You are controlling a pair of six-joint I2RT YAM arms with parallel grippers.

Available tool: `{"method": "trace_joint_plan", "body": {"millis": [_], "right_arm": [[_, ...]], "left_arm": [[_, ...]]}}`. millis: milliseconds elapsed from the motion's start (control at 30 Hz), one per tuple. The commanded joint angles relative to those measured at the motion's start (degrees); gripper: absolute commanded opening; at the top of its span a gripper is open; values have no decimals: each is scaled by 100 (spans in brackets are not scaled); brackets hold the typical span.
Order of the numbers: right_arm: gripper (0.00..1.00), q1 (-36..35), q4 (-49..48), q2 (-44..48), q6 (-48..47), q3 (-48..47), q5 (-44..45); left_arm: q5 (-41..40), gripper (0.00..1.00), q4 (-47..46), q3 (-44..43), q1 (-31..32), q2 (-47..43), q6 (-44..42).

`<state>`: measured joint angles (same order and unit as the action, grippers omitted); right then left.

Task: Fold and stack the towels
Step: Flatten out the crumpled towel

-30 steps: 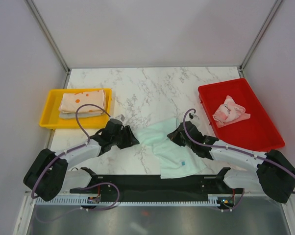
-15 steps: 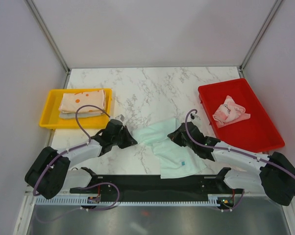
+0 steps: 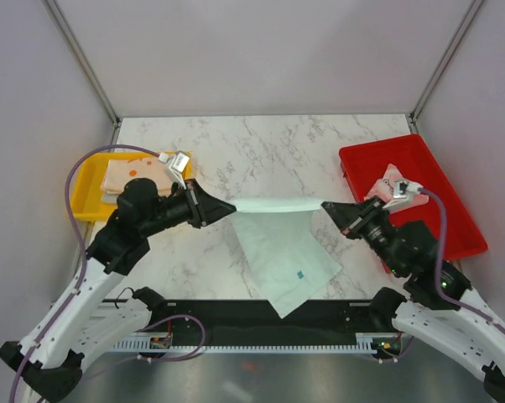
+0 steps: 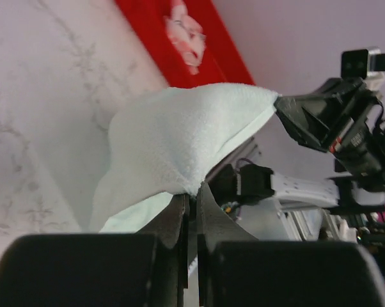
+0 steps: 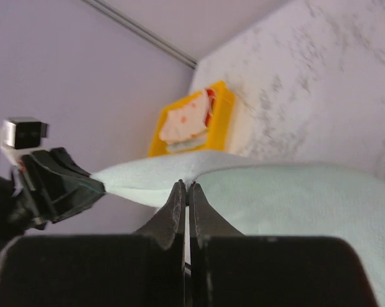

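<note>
A second ago I had both arms low over the mint towel [image 3: 282, 252], which lay rumpled toward the counter's near edge. Now both arms are lifted and spread. My left gripper [image 3: 229, 204] and right gripper [image 3: 326, 206] are each pinched tight on one top corner, with cloth squeezed between the closed jaws in both wrist views. The towel's top edge runs taut between them over the middle of the counter. The rest hangs down, and its lower corner trails on the surface toward the near edge. The trays have not moved: the yellow tray [image 3: 80, 191] at the left edge holds the folded towels [image 3: 122, 176], and the red tray [image 3: 441, 206] at the right edge holds the pink patterned towel [image 3: 388, 181]. The marble counter [image 3: 269, 151] is white with grey veins. Plain pale walls [image 3: 261, 59] enclose it, with metal posts [image 3: 85, 59] rising from the far corners.
</note>
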<state>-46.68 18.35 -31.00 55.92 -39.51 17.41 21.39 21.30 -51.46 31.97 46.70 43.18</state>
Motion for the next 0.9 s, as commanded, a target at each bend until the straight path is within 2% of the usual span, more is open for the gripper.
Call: {"method": "trace_joint_plan", "body": {"millis": [0, 200, 300, 400, 433, 533, 567, 633, 667, 733, 867], "right_arm": [[0, -35, 81, 515, -301, -775, -202], [0, -26, -639, 482, -459, -1226, -1308], [0, -26, -631, 141, -730, -1533, -1276], [0, -26, -482, -255, -994, -1849, -417], [0, -26, -273, -396, -1100, -2076, 274], [0, -26, 98, -1143, -1512, -2586, 1490], [0, -17, -32, -1597, -1723, -2667, 2007], [0, -8, -295, -2153, -2415, -2973, 2379], [0, 79, -436, -2712, -2628, -3062, 2477], [0, 316, -839, -3234, -2875, -3203, 2268], [0, 1616, -1412, -4603, -2675, -3335, 1013]], "left_arm": [[1068, 2, 525, -590, 11, -239, 304], [1736, 2, 533, -1365, 20, -398, 823], [1755, 2, 524, -1611, 20, -223, 859], [1291, 2, 795, -2007, 11, 286, 509], [758, 2, 1014, -2199, 3, 775, 177], [-341, 2, 1684, -3026, -67, 1568, -309], [-485, 2, 1693, -3306, -129, 2006, -501], [-609, 2, 1684, -3597, -435, 2526, -652], [-566, 2, 1676, -3886, -533, 3051, -696], [-478, 2, 1571, -4160, -795, 3537, -845], [-285, 2, 1106, -4618, -1227, 4680, -890]]}}
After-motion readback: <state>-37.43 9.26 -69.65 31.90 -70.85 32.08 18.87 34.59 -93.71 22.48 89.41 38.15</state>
